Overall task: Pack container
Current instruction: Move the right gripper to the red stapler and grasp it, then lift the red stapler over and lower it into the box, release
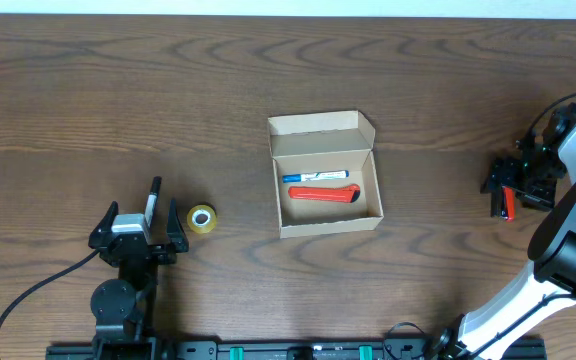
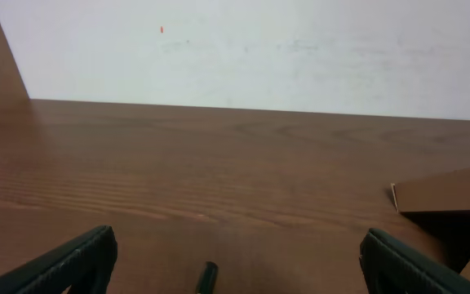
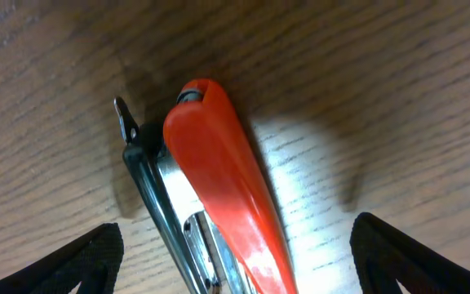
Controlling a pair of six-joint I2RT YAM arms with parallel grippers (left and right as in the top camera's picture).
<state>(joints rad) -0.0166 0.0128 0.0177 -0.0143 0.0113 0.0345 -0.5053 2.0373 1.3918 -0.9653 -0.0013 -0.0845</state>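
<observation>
The container (image 1: 325,216) is a small tan cardboard box at the table's centre, its flap lid open toward the back. Inside lie a blue-capped marker (image 1: 315,177) and a red object (image 1: 323,194). It also shows in the left wrist view (image 2: 447,196) at the right edge. My right gripper (image 1: 509,188) is open at the far right, its jaws (image 3: 235,253) on either side of a red stapler (image 3: 227,171) lying on the table, also seen from overhead (image 1: 509,207). My left gripper (image 1: 140,215) is open at the lower left; a black-tipped pen (image 2: 206,278) lies on the table well below its jaws (image 2: 235,261).
A small yellow tape roll (image 1: 202,218) lies between the left gripper and the box. The pen shows in the overhead view (image 1: 153,198) just ahead of the left gripper. A white wall (image 2: 251,49) rises behind the table's far edge.
</observation>
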